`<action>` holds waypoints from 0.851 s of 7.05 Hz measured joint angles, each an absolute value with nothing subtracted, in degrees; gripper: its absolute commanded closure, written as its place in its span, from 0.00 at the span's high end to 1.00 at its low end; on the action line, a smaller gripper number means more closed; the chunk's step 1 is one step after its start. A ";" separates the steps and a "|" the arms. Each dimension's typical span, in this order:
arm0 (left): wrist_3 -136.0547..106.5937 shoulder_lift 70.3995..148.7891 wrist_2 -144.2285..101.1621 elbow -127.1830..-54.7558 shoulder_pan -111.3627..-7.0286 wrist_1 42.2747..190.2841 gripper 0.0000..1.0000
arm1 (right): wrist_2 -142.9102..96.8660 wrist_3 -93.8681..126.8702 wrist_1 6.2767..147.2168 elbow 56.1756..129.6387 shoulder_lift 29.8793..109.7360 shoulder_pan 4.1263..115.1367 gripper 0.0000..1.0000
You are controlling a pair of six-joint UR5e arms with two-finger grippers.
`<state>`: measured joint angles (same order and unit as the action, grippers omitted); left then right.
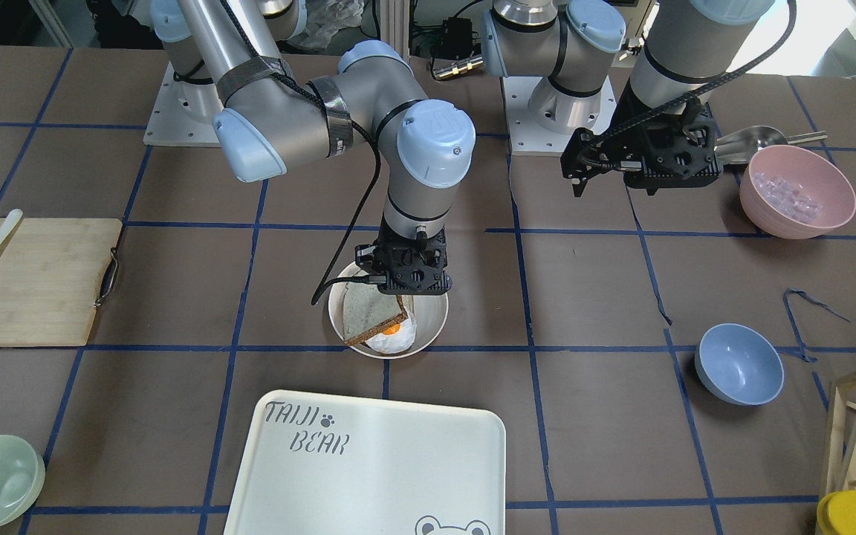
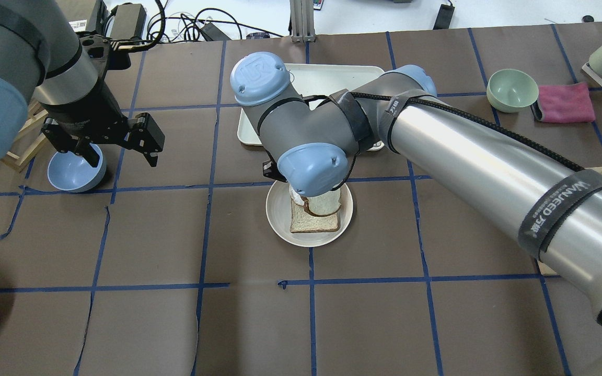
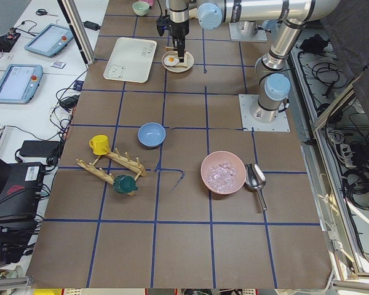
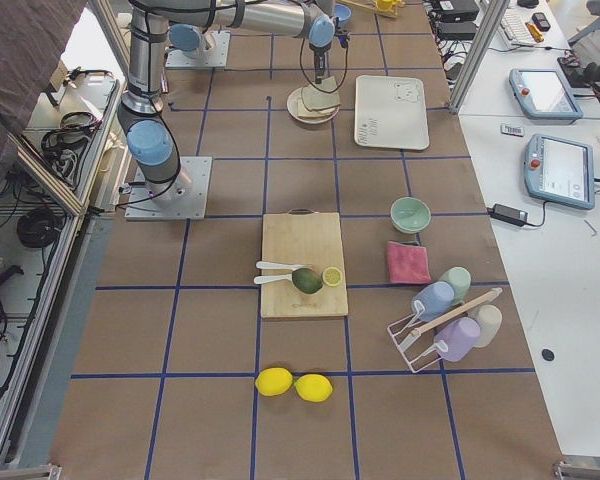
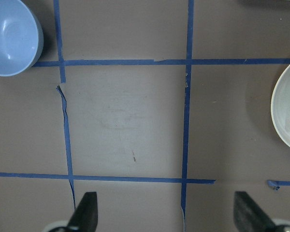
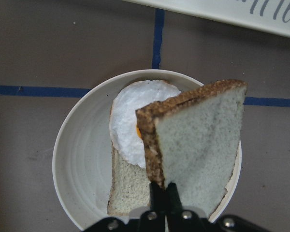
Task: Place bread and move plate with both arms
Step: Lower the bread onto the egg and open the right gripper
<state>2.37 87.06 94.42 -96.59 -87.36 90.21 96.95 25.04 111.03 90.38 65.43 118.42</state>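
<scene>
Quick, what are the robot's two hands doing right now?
Left gripper: open, holding nothing.
Right gripper: shut on the bread, above the plate.

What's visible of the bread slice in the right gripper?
The bread is a pale slice with a dark brown crust edge, pinched at one edge by the right gripper. It hangs tilted above the cream plate, over the fried egg lying on a second slice; contact with them is unclear.

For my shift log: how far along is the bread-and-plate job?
Done: the egg-topped slice lies on the plate. In hand: the right gripper pinches the bread, tilted over that slice, unreleased. Remaining: set it down, then move the plate; the left gripper hangs open, well away from it.
</scene>
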 measured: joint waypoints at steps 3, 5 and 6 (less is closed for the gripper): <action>2.37 87.07 95.04 -96.55 -87.36 90.06 1.00 | 96.21 29.99 112.17 91.27 63.86 118.47 0.50; 2.35 87.68 96.80 -96.61 -87.36 89.74 1.00 | 95.85 30.29 112.67 91.32 63.46 118.51 0.83; 2.31 88.07 97.11 -96.67 -87.31 89.82 1.00 | 95.37 30.30 113.67 91.28 63.68 118.77 1.00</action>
<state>2.31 88.07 97.11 -96.67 -87.31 89.82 95.37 30.30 113.67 91.28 63.68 118.77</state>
